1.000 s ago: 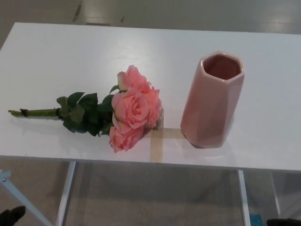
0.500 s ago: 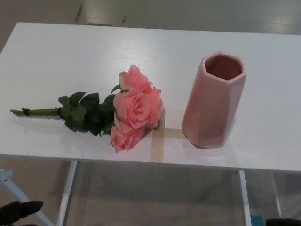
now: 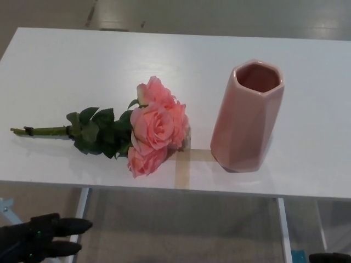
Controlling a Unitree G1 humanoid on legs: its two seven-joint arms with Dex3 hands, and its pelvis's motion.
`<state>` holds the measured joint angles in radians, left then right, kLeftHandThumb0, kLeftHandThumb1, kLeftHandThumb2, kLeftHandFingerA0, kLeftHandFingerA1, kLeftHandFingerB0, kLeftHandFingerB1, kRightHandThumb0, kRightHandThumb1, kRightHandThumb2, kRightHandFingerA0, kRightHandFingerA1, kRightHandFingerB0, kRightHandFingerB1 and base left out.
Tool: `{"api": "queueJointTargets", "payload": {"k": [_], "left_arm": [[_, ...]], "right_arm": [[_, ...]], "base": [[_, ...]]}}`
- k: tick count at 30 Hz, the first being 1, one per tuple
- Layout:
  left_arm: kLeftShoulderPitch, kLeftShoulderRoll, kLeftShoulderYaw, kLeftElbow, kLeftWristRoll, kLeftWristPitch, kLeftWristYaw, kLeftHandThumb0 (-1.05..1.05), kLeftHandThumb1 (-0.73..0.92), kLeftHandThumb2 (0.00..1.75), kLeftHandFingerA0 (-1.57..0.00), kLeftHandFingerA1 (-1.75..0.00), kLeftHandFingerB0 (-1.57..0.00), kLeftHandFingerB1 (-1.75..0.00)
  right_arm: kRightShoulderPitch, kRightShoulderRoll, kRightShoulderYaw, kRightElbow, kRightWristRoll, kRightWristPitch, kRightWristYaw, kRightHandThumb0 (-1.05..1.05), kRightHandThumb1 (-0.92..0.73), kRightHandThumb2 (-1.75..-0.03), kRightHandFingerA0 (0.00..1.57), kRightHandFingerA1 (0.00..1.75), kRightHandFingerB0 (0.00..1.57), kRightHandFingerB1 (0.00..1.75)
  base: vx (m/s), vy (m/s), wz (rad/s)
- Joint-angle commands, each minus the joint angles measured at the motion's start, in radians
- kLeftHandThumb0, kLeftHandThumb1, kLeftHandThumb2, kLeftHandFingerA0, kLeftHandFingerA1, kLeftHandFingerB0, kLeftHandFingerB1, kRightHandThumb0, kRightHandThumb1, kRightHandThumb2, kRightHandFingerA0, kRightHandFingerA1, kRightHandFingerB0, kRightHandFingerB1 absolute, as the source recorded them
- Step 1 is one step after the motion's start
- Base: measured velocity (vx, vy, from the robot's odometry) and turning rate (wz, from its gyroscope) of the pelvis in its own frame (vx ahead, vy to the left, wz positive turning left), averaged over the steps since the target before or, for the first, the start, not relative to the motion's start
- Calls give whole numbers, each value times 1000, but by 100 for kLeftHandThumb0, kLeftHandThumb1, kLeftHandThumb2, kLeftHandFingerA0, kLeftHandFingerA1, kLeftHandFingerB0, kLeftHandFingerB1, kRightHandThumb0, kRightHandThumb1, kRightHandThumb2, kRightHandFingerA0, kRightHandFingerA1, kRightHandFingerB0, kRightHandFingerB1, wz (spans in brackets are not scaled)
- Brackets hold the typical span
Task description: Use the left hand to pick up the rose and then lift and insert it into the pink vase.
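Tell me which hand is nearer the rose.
Left. The left hand is below the table edge, under the rose stem; the right hand barely shows at the bottom right corner.

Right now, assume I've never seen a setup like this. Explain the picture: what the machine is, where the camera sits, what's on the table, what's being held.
The camera sits on a humanoid robot's head and looks down at a white table. The black shape at the bottom left is the robot's left hand, fingers apart and holding nothing. A dark sliver at the bottom right is probably the right hand, too little shows to tell. On the table lies a bunch of pink roses on its side, stem pointing left. Beside it a pink vase stands upright and looks empty.
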<state>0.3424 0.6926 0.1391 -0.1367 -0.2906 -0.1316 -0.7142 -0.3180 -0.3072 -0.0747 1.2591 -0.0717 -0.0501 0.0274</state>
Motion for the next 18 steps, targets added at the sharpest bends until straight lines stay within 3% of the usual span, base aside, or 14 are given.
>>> {"api": "queueJointTargets", "payload": {"k": [1,2,3,4,5,6,7,9,10,12,14,16,17,18], "left_arm": [[128,133,127,-506,-466,148,-201,-45,42,53,-31,-39,-32,-34],[120,131,140,-520,-489,147,-193,-45,42,53,-32,-40,-32,-34],[111,126,157,-541,-517,143,-178,-52,35,68,-31,-49,-27,-42],[104,121,175,-563,-545,139,-160,-52,35,68,-31,-49,-27,-42],[98,117,188,-574,-562,137,-148,-46,41,52,-35,-41,-33,-34],[90,110,200,-588,-578,132,-130,-46,41,52,-36,-42,-33,-34],[78,100,210,-598,-589,127,-110,-53,36,64,-34,-48,-31,-41],[51,82,217,-606,-595,122,-78,-53,36,64,-35,-48,-30,-41],[20,65,220,-610,-591,116,-35,-47,41,53,-37,-43,-32,-34],[-26,38,220,-614,-563,109,28,-53,36,63,-33,-47,-30,-39],[-81,7,216,-618,-492,117,106,-53,36,64,-33,-43,-31,-38],[-168,-16,210,-624,-282,177,233,-52,35,69,-32,-45,-26,-39],[-198,2,205,-626,-212,217,255,-48,41,53,-32,-34,-33,-32],[-230,15,196,-624,-151,249,269,-50,41,53,-30,-34,-33,-32]], "right_arm": [[2,-19,18,18,-25,-1,4,-31,-61,-58,61,41,53,39],[-1,-20,22,17,-28,1,2,-31,-61,-58,62,42,53,39],[-2,-20,23,17,-28,0,1,-31,-61,-58,62,42,53,39],[-1,-20,23,16,-27,-1,2,-31,-61,-58,62,42,53,39],[-1,-18,21,16,-24,0,1,-31,-61,-58,62,42,53,39],[1,-17,22,15,-23,-2,1,-31,-61,-58,62,42,54,39],[3,-17,22,14,-22,-2,2,-31,-61,-58,62,41,53,39],[1,-19,21,14,-19,-2,4,-31,-61,-58,62,41,53,39],[-2,-20,22,13,-20,1,5,-31,-61,-58,62,42,54,39],[-7,-21,20,13,-17,5,6,-31,-61,-58,62,42,54,39],[-9,-21,19,14,-15,6,5,-31,-61,-58,62,42,54,39],[-10,-23,24,16,-19,3,5,-31,-61,-58,62,42,54,39],[-9,-23,25,16,-20,2,1,-31,-61,-58,62,42,54,39],[-9,-23,27,16,-20,1,-1,-31,-61,-58,62,42,54,39]], "base": [[0,0,0],[0,0,0],[0,0,0],[0,0,0],[0,0,0],[0,0,0],[0,0,0],[0,0,0],[0,0,0],[0,0,0],[0,0,0],[0,0,0],[0,0,0],[0,0,0]]}}
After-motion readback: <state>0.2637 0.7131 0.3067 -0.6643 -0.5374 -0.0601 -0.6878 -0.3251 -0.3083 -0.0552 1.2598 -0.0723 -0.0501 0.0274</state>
